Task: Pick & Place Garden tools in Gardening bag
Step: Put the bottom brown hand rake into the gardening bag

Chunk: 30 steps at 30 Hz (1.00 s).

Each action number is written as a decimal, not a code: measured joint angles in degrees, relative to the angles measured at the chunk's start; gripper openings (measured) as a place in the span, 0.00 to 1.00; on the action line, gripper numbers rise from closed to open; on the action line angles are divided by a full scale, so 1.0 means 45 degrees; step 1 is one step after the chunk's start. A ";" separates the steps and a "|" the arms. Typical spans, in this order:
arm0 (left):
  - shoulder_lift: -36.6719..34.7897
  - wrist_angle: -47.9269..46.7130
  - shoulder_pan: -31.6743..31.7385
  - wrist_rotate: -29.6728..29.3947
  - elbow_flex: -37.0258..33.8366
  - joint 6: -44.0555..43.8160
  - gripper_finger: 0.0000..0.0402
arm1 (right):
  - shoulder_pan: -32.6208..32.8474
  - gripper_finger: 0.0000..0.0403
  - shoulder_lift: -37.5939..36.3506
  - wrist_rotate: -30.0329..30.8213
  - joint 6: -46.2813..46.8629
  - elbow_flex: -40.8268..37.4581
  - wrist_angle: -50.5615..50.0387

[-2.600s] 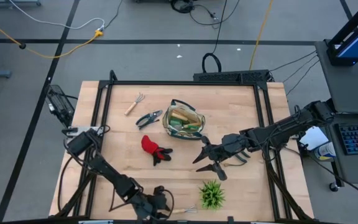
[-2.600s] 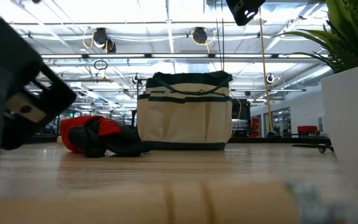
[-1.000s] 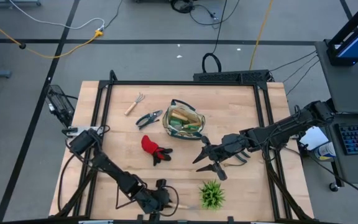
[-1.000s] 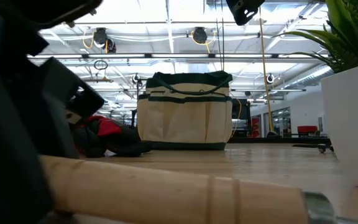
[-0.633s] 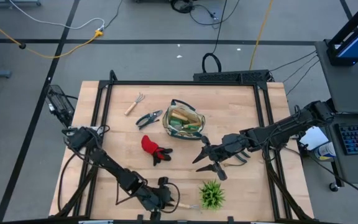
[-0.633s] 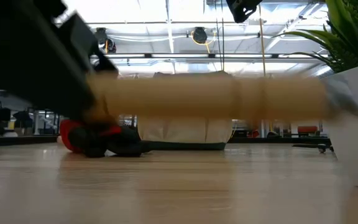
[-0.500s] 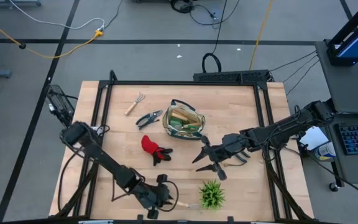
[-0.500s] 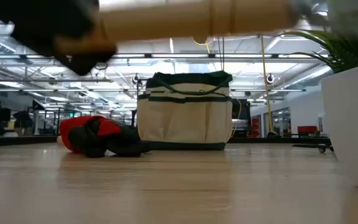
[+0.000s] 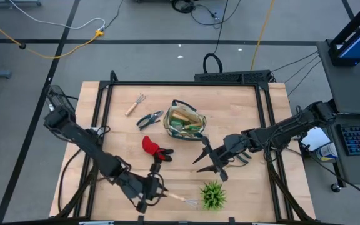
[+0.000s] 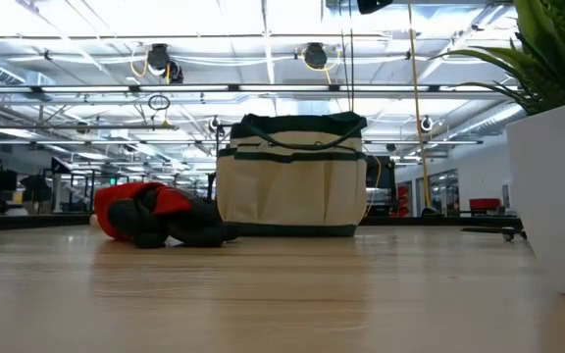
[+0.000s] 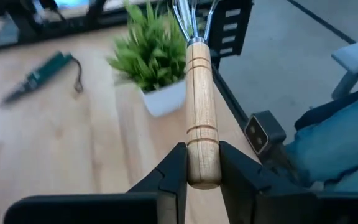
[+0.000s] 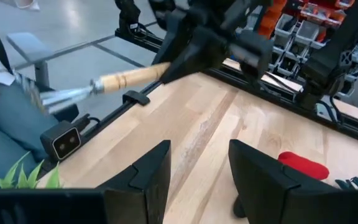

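Observation:
My left gripper is above the table's near edge, shut on a small rake with a wooden handle and metal tines. The green plant stands just right of the tines. The cream and green gardening bag stands upright mid-table with tools inside. A red-and-black glove, pruning shears and another small rake lie on the wood left of the bag. My right gripper hovers open near the bag's near right corner. My left gripper pinches the rake's wooden handle at its free end between its two fingers. The fingers come from the table's left, slanting down, and lie along the handle. The rake sticks out ahead of the fingers, tines lowest, lifted clear of the table.
The plant's white pot stands close to the near edge. Black frame rails run along the table's left and right sides. Bare wood lies between the glove and the plant.
My left gripper has risen from the table by the near edge, rolling a little, and carried the rake up with it. The rake's handle has lifted off the wood and out of the low view. The rake now hangs clear.

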 joint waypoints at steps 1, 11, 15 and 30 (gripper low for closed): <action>-0.0118 -0.0004 0.0059 -0.0008 0.0000 0.0232 0.17 | 0.0000 0.39 0.0000 0.0000 0.0026 0.0000 0.0046; -0.0989 -0.0504 0.0868 -0.0991 0.0000 0.2022 0.17 | 0.0001 0.39 0.0000 0.0206 0.0064 0.0000 0.0888; -0.1008 -0.0182 0.1160 -0.0992 0.0000 0.2781 0.17 | 0.0010 0.39 0.0000 0.1351 0.0005 0.0000 0.0883; -0.1179 -0.3097 0.2309 -0.1894 -0.0004 0.2089 0.17 | -0.0049 0.39 -0.0138 0.2474 0.1829 -0.0005 0.1504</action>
